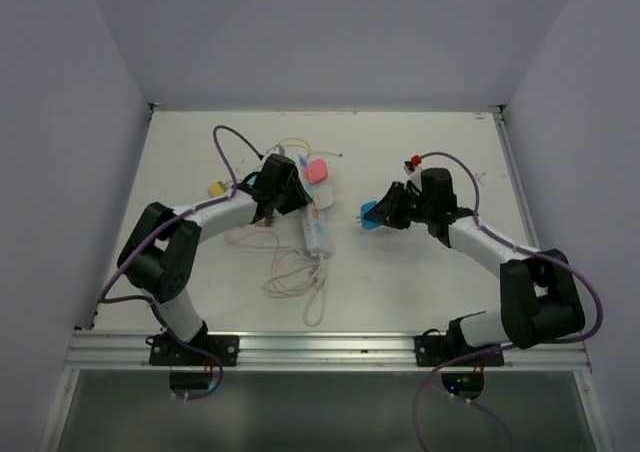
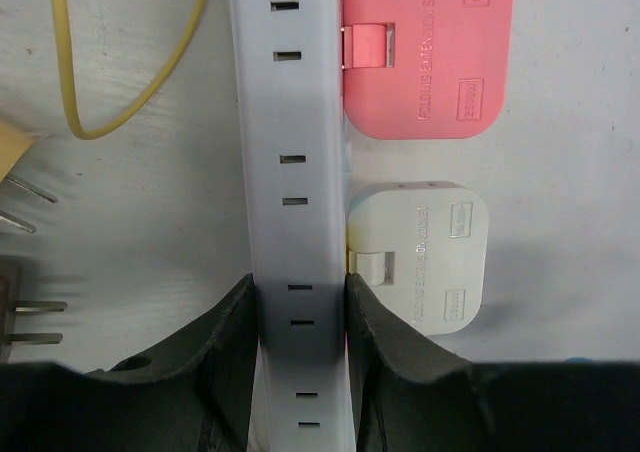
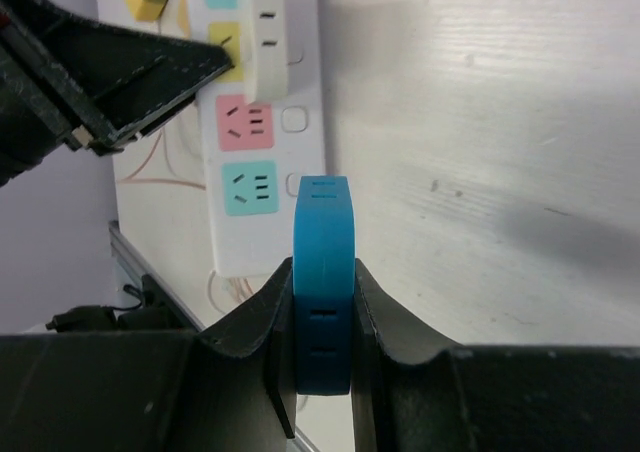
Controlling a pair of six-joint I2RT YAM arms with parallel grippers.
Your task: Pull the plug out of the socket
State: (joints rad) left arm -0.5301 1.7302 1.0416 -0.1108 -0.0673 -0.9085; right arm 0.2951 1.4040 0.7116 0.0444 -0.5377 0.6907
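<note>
The socket (image 1: pixel 318 230) is a long white power strip lying mid-table, its pastel outlet faces (image 3: pixel 249 187) showing in the right wrist view. My left gripper (image 2: pixel 297 322) is shut on the strip's body (image 2: pixel 295 172), one finger on each long side. A pink plug (image 2: pixel 425 52) and a white plug (image 2: pixel 420 257) sit in the strip just beyond the fingers. My right gripper (image 3: pixel 323 322) is shut on a blue plug (image 3: pixel 323 262), held clear of the strip to its right (image 1: pixel 372 215).
The strip's thin white cord (image 1: pixel 295 277) lies in loops toward the near edge. A yellow plug (image 1: pixel 216 187) with a yellow cord (image 2: pixel 130 112) rests left of the strip, and loose metal prongs (image 2: pixel 30 307) show there too. A red-tipped cable is fixed to the right arm. Walls enclose three sides.
</note>
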